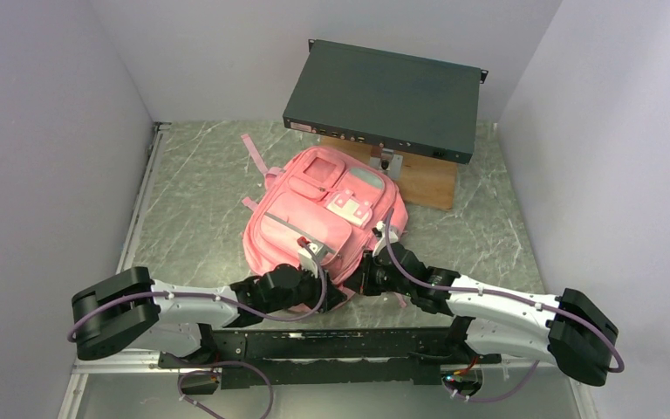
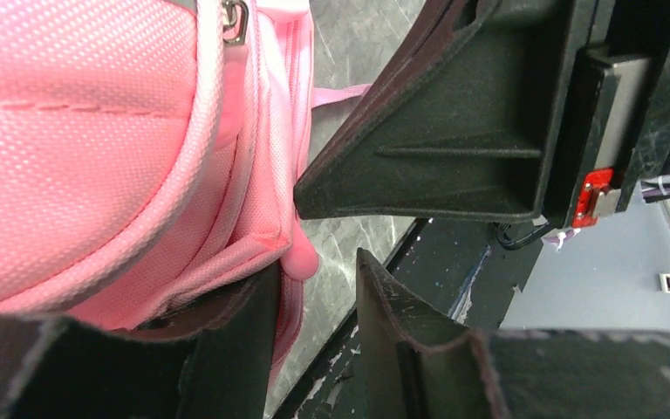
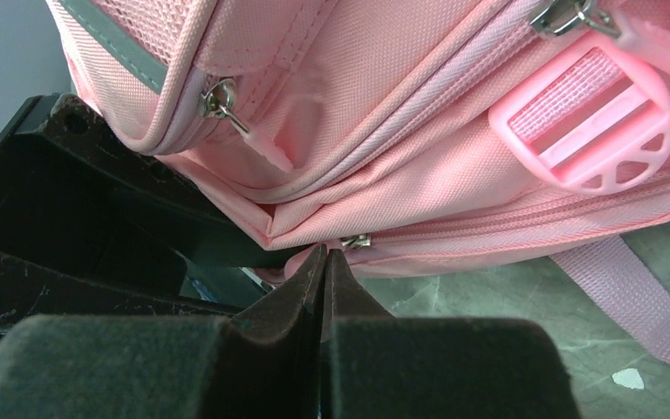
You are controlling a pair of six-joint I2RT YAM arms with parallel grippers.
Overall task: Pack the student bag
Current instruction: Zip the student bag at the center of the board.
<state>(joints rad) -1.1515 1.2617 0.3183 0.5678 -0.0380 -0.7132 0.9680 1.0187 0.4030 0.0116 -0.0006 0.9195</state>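
- Nearest, along the bottom of the overhead view: two arms [image 1: 183, 305], one on each side, both bent inward so that their heads almost meet at centre.
- The left gripper [image 2: 316, 284] has its two fingers parted by a moderate gap and nothing is clamped. One rounded pink tab [image 2: 302, 257] pokes out right at the mouth of that gap.
- The right gripper [image 3: 324, 257] has both fingers pressed flat together, with no gap at all. The tips sit against the bag's lowest seam, just beside one small metal zip slider [image 3: 356, 241]. Whether they pinch anything there, I can't tell.
- One student bag [image 1: 323, 214], pink and soft, lies flat on the green marbled table [image 1: 192, 218] in the middle of the frame. Its pockets face up and its near edge is right at the two grippers.
- Up close from the right wrist, there are two more metal zip pulls [image 3: 218, 100], one at upper left and one at the top right edge. There is also one pink plastic buckle [image 3: 580, 131] at upper right, and one webbing strap [image 3: 628, 297] trailing off to the lower right across the table.
- Beyond the bag at upper centre, one flat dark box [image 1: 384, 92] rests on one wooden block [image 1: 423, 179], just past the bag's far corner.
- Farthest back, plain pale walls [image 1: 227, 52] close in the table.
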